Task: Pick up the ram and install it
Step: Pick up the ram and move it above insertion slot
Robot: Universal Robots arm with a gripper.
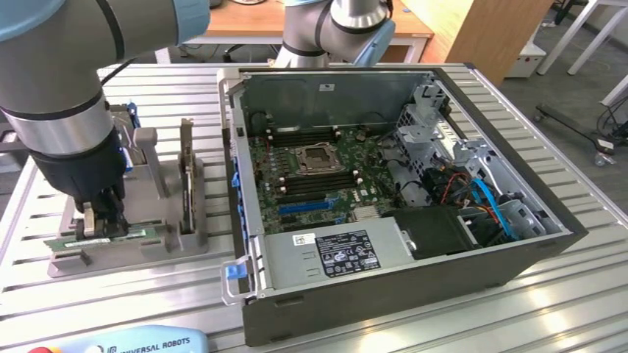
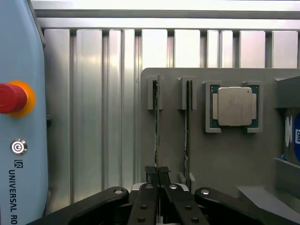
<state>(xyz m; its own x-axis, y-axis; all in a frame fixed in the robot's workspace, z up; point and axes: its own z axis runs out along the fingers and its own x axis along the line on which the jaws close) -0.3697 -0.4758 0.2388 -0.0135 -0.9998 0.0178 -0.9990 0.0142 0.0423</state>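
— Watching the arm? Where is its pincer (image 1: 101, 224) just now?

— Low over the grey fixture (image 1: 147, 250), which sits by the edge of the slatted surface (image 1: 59, 294) on the exterior view's left. The two black fingers (image 2: 151, 174) are pinched together on the ram (image 1: 73, 243), with nothing but that thin board between them.

— And the ram itself?

— It's held on its long edge just above the slot along the fixture's front edge, the side nearest the teach pendant (image 1: 128, 342). It's a green stick with a pale sticker. I can say it's lifted a little; it looks clear of the slot.

— What does the wrist camera give you?

— The ram (image 2: 157, 126) seen edge-on, running from the pincer (image 2: 158, 174) to a small bracket at the fixture's (image 2: 220, 159) far edge. A square silver processor (image 2: 233, 106) lies flat in a recess near that same edge. The pendant (image 2: 18, 56) with its red stop button (image 2: 9, 98) lies on the surface (image 2: 93, 93), apart from the fixture.

— And the computer?

— The open case (image 1: 412, 294) takes the middle of the surface, just beside the fixture on the exterior view's right, with its motherboard (image 1: 314, 169) exposed.
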